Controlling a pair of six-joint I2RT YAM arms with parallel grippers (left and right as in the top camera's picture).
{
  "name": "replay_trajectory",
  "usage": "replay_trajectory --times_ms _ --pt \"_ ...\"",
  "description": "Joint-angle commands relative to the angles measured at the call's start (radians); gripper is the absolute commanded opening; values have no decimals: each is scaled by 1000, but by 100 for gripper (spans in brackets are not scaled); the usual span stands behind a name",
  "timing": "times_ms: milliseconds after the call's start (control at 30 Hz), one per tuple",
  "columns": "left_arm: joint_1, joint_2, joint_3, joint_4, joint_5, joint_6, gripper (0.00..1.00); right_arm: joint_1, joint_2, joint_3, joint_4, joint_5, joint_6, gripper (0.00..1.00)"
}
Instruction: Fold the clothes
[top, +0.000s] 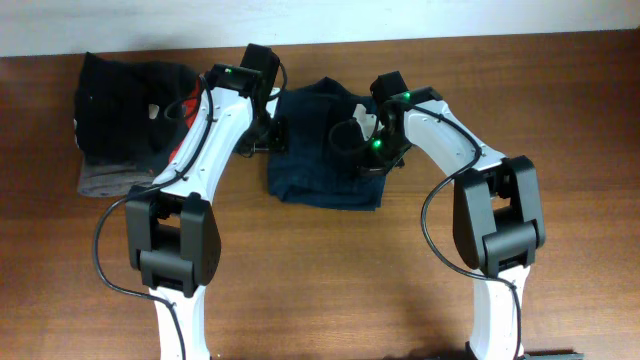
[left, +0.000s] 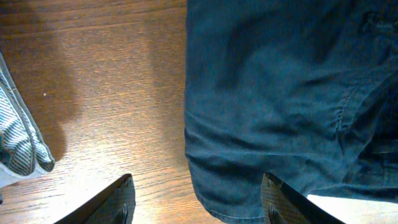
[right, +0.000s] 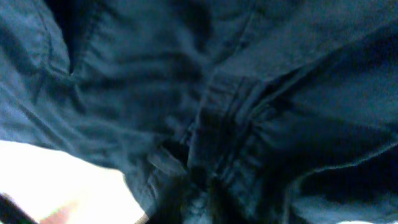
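The clothes (top: 320, 160) are one wrinkled dark navy garment lying at the middle of the wooden table (top: 330, 270). My left gripper (top: 265, 135) is at its left edge. In the left wrist view that gripper (left: 198, 182) is open: one finger (left: 118, 202) is over bare wood and the other over the garment's hem (left: 280, 93). My right gripper (top: 365, 135) is down on the garment's lower right part. The right wrist view is filled with blurred navy fabric (right: 217, 93) that bunches towards the jaws, which look shut on it. The fingers themselves are hidden.
A black garment with a white tag (top: 125, 95) lies at the back left, on top of folded grey (top: 105, 182) and red (top: 178, 150) garments. A striped grey cloth edge (left: 18, 143) shows at the left of the left wrist view. The table's back edge meets a white wall.
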Motion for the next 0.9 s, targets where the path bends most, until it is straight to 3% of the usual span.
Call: replay_trajectory --times_ms 0,167,333,467,567,733,767,867 --pt "0 16 4 -2 12 21 65 -25 2 1 -30 76 14 4" --pt "-3 62 1 -9 19 21 65 -76 -34 3 -169 251 11 4" --pt "-19 157 1 -1 68 20 65 -100 -45 0 -279 256 1 4" --pt "-23 185 1 -4 158 20 64 -94 -48 -2 -290 274 3 6" --pt "-14 158 7 -33 169 20 64 -123 -85 -2 -265 381 59 4" --pt "16 87 9 -65 188 24 64 -209 -180 -1 -241 386 66 4" --pt "19 63 9 -56 232 43 64 -235 -198 -2 -243 370 64 5" --pt "16 41 9 -27 297 61 64 -260 -201 -2 -255 292 27 24"
